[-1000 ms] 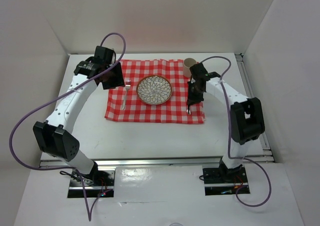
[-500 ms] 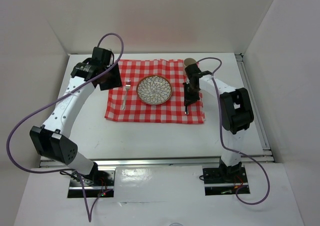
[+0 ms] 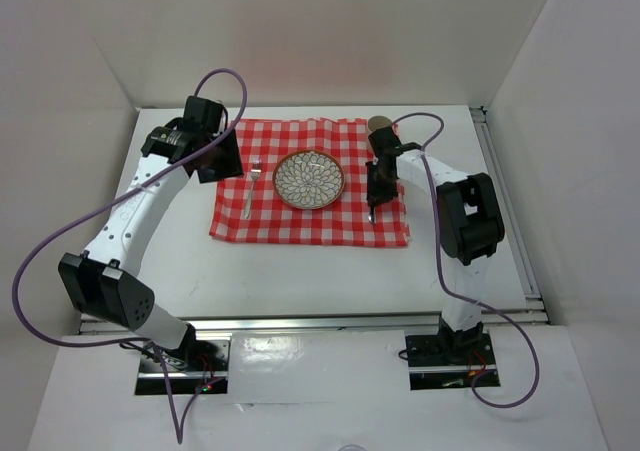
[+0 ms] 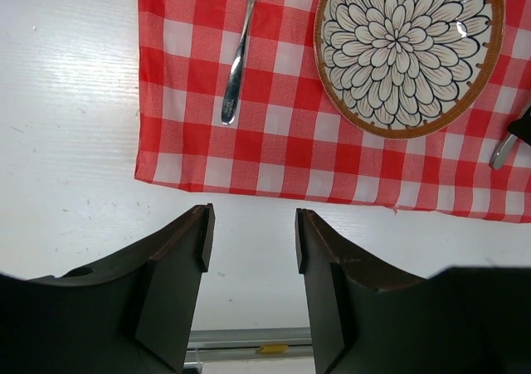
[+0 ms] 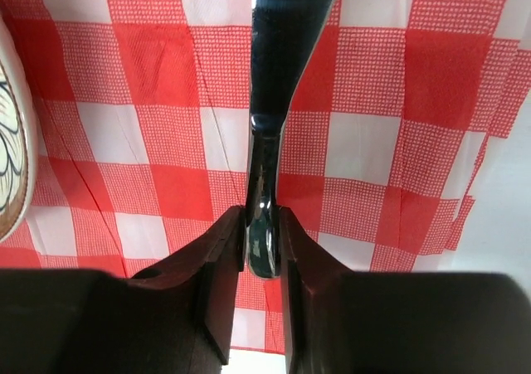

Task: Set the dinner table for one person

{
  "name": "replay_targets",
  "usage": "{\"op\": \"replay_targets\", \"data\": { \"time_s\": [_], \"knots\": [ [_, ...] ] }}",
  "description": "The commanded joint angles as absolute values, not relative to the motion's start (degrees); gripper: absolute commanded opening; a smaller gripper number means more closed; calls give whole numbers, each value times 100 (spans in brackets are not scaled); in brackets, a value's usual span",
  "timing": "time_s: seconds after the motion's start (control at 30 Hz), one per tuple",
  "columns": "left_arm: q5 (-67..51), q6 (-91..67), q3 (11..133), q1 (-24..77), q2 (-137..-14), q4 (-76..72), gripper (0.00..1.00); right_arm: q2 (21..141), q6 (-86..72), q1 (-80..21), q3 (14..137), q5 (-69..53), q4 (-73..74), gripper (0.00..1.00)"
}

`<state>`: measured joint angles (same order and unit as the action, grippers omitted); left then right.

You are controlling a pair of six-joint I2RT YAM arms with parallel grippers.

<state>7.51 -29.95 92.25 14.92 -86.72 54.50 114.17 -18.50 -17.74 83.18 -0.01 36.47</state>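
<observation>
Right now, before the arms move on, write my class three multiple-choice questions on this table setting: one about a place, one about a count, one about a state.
1. The fork lies: A) left of the plate, on the cloth; B) on the plate; C) under the cloth.
2. Plates on the cloth: A) one; B) two; C) three.
3. The right end effector is: A) open and empty; B) shut on a metal utensil; C) out of view.

Key: 1 A, the fork rests on the checks beside the plate. 2 A, only one patterned plate shows. 3 B, the handle sits clamped between its fingers.
</observation>
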Motion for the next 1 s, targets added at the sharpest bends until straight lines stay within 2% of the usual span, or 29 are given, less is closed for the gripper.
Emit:
{"op": "replay_targets", "data": {
  "time_s": [0.0,0.03,0.1,0.17,0.27,0.3,0.4,0.57,0.73,0.97],
  "knots": [
    [817,-2856,9237,1468,-8446,5502,61,11364,-1978,-1749,8517,158,3375,36],
    [817,-2856,9298,1468,-8446,5572,61,11364,-2030,-1801,8517,158,3375,47],
    [817,-2856,9360,1468,-8498,5572,61,11224,-2030,-1802,8569,158,3445,52],
    [817,-2752,9500,1468,-8499,5624,61,11128,-2109,-1802,8622,307,3541,64],
    [1097,-2699,9833,1468,-8551,5835,61,10601,-2162,-1802,8431,430,3595,71],
    [1099,-2698,9922,1468,-8552,5836,61,10217,-2214,-1802,8350,492,3595,82],
    [1178,-2698,10195,1415,-8552,5915,61,9617,-2434,-1689,8035,843,3726,100],
    [923,-2900,10248,1415,-8298,5775,61,8353,-2759,-1021,7507,1020,4174,100],
    [870,-3032,10038,1415,-7920,5380,61,7648,-2997,-265,7032,1090,4588,100],
    [747,-3155,9598,1415,-7682,5027,61,6883,-3050,-97,6715,1274,4589,100]
  ]
}}
